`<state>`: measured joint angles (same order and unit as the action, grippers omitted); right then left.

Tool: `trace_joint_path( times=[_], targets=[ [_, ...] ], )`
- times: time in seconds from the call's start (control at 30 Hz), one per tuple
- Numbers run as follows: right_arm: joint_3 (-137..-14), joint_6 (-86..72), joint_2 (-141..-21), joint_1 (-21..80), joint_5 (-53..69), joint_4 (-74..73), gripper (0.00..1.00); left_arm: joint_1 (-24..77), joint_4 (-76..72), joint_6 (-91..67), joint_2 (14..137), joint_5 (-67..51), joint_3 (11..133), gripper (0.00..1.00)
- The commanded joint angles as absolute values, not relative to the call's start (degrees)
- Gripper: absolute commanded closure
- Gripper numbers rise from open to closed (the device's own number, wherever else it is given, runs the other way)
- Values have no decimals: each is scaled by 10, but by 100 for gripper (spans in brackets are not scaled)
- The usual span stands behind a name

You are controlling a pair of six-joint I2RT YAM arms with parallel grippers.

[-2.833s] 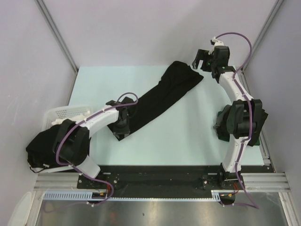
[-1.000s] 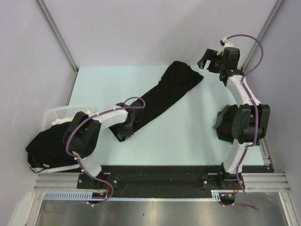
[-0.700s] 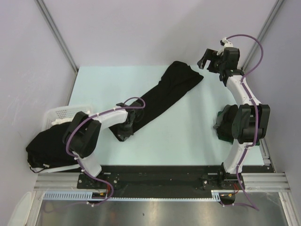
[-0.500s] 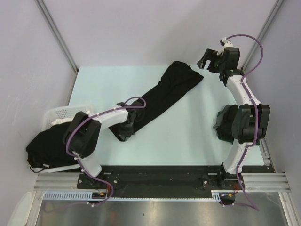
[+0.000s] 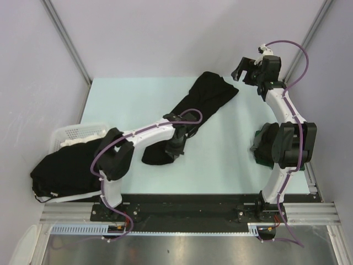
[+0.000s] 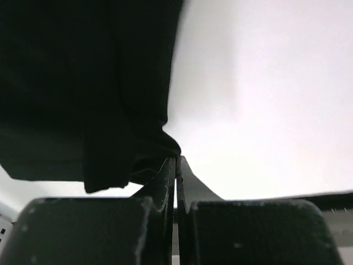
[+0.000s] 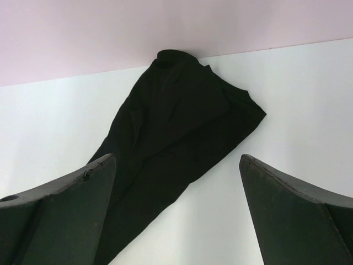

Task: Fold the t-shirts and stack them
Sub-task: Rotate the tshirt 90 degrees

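A long black t-shirt [image 5: 207,96] lies slantwise on the pale table [image 5: 231,165], from the far right towards the near middle. Its near end is bunched into a fold [image 5: 156,155]. My left gripper [image 5: 175,148] is shut on that near part. In the left wrist view the fingertips [image 6: 175,160] pinch a corner of the black cloth [image 6: 83,83], which hangs to the upper left. My right gripper [image 5: 243,69] hovers open beyond the shirt's far end. In its wrist view the shirt [image 7: 176,116] lies ahead between wide-apart fingers [image 7: 71,193], which touch nothing.
A white slotted basket [image 5: 77,132] stands at the table's left edge, with a heap of black shirts [image 5: 55,174] spilling over its near side. A dark bundle [image 5: 263,144] sits by the right arm's elbow. Grey walls close in the far and side edges.
My left gripper has shut on the shirt's near end and carried it to the right, bunching the cloth. Over the last second the right arm has kept still.
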<state>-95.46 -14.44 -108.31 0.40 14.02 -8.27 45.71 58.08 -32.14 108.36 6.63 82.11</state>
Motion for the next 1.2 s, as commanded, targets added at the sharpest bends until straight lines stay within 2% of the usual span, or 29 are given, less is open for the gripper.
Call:
trace_joint_path(
  times=[0.0,0.3,0.67,0.9,1.17],
  targets=[
    [-972,-143,-1054,-10,146,-65,0,500,619,-289,1118,12,896,100],
    [-963,-154,-1053,-23,146,-62,0,538,674,-244,1153,-77,977,100],
    [-1022,-167,-1090,-22,141,-108,0,592,664,-226,1128,-126,932,100],
    [-1030,-168,-1085,-14,140,-117,0,639,644,-205,1151,-166,961,100],
    [-1032,-157,-1091,-3,139,-149,0,643,628,-192,1172,-183,989,100]
  ],
)
